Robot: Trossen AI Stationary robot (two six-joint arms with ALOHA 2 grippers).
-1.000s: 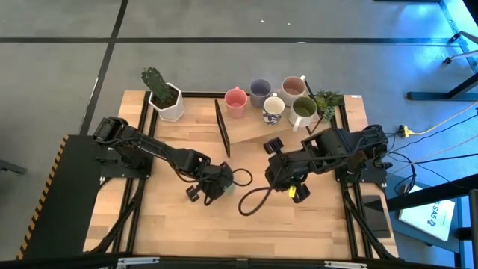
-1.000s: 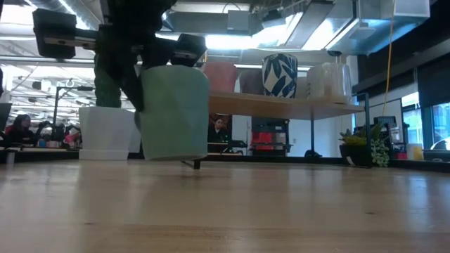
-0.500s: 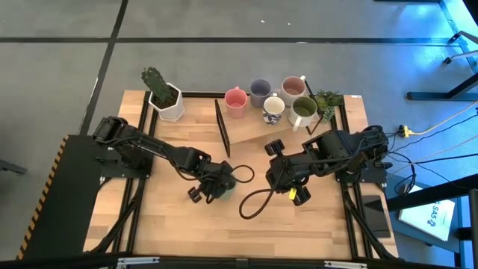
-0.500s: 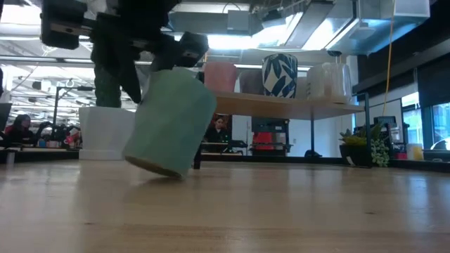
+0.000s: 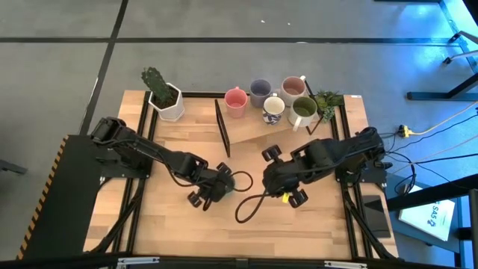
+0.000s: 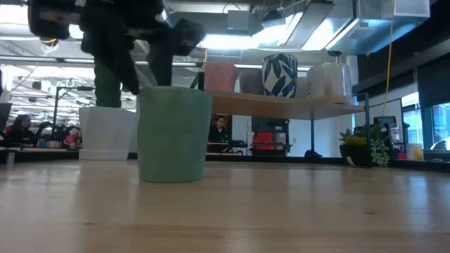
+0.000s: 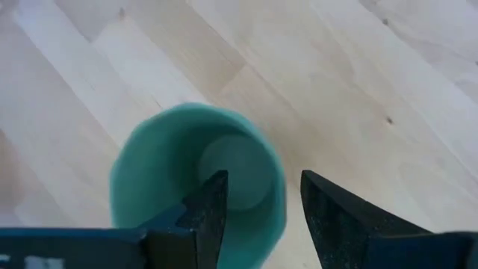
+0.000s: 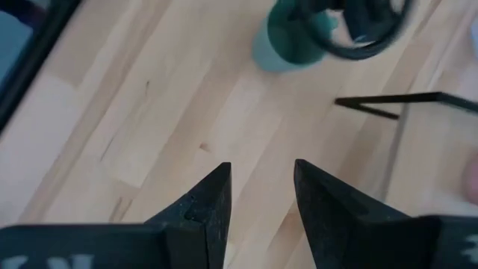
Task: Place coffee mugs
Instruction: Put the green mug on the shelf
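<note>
A teal green mug [image 6: 174, 133] stands upright on its base on the wooden table, left of the middle; it also shows in the high view [image 5: 222, 184]. My left gripper [image 7: 261, 209] is over it, open, pointing down, with one finger inside the mug [image 7: 200, 179] and one outside its rim. My right gripper [image 5: 280, 185] is open and empty over the table to the right of the mug, which its wrist view shows farther off [image 8: 287, 37]. Pink [image 5: 235, 101], lavender [image 5: 260, 91], mauve [image 5: 292, 88], white [image 5: 274, 110] and olive [image 5: 303, 110] mugs stand on the back shelf.
A raised wooden shelf [image 5: 250, 128] on a black frame runs along the table's back. A white hexagonal cactus pot [image 5: 167, 101] stands at the back left and a small plant [image 5: 327, 99] at the back right. A black cable loop [image 5: 250, 203] lies between my grippers.
My left gripper has brought the teal mug down and a little toward the table's near edge. The mug hung just clear of the table, then tipped with one edge of its base down, and now stands upright. My right gripper has gone a little toward the mug.
</note>
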